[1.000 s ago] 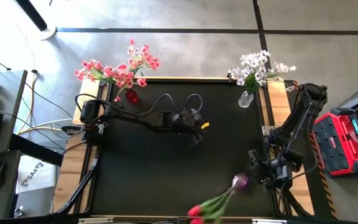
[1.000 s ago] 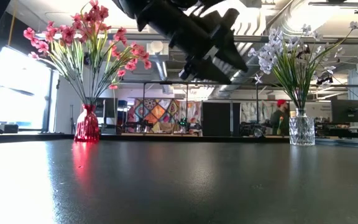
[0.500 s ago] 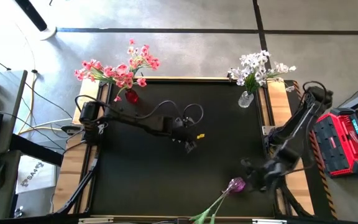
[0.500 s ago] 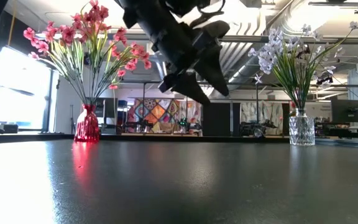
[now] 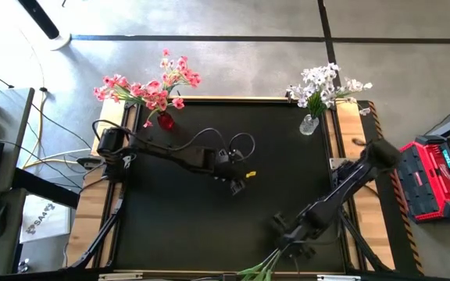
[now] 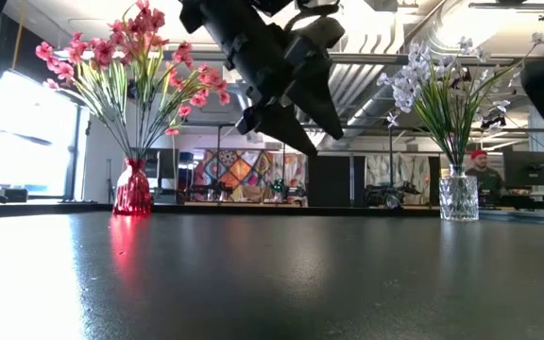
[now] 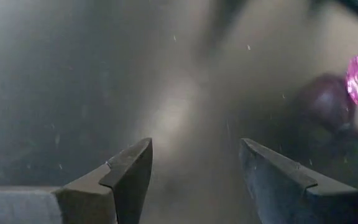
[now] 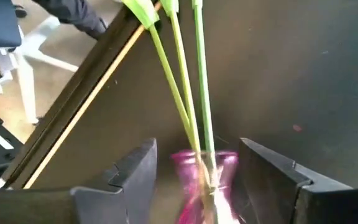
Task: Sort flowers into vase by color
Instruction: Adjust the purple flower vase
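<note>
A purple-pink vase [image 8: 188, 171] with green flower stems [image 8: 179, 93] is near the table's near right corner. The stems [image 5: 260, 269] lean out over the near edge, and their blossoms are out of view. My right gripper [image 8: 197, 168] is open over the vase, a finger on each side of its neck, and hides it in the high view [image 5: 281, 230]. My left gripper [image 5: 237, 186] hangs open above the table's middle, pointing slantwise down, nothing between its fingers [image 7: 135, 174]. Pink flowers stand in a red vase [image 5: 165, 119] at the far left. White flowers stand in a clear vase [image 5: 309, 123] at the far right. My right gripper comes at the vase's neck [image 8: 185, 160] slanting down from above. A gap shows beside one finger [image 8: 143, 168]. Whether the other finger [image 8: 253, 168] touches the neck, I cannot tell.
A red tool case [image 5: 436, 176] lies beyond the table's right edge. A keyboard and a mouse are on the desk at the left. The wooden rim [image 5: 209, 99] frames the black table top. A person [image 6: 480, 165] is in the room behind.
My right gripper has swept from the table's right edge toward the left along the near edge, sinking a little, and now stands over the purple-pink vase. The red tulip heads seen at the near edge have gone out of the picture. My left gripper has tipped further down.
</note>
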Available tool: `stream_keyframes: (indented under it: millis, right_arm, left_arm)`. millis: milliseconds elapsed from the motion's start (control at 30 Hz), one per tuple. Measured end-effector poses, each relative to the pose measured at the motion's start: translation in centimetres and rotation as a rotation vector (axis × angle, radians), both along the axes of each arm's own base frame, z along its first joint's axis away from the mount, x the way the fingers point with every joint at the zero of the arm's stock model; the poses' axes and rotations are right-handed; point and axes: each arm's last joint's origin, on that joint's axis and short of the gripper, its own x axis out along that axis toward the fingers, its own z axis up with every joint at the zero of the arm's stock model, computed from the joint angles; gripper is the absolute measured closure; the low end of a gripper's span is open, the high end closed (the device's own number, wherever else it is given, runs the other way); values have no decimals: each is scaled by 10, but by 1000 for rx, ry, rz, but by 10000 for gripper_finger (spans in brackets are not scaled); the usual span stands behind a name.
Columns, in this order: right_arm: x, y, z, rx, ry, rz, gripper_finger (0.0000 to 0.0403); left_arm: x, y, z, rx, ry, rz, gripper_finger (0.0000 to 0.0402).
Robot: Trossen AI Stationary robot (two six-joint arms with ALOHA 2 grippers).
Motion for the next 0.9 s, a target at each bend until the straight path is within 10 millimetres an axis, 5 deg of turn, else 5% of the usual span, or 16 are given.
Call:
stream_keyframes:
  millis: [267, 600, 900]
  right_arm:
    - [7, 5, -28, -49, 121, -142, 211]
    - [11, 0, -29, -36, 126, -268, 281]
    - [11, -4, -17, -21, 68, -352, 282]
  left_arm:
    - [-4, -21, -2, 0, 29, -51, 175]
    - [-6, -36, -2, -27, 25, -55, 175]
    - [-9, -54, -1, -82, 24, -74, 175]
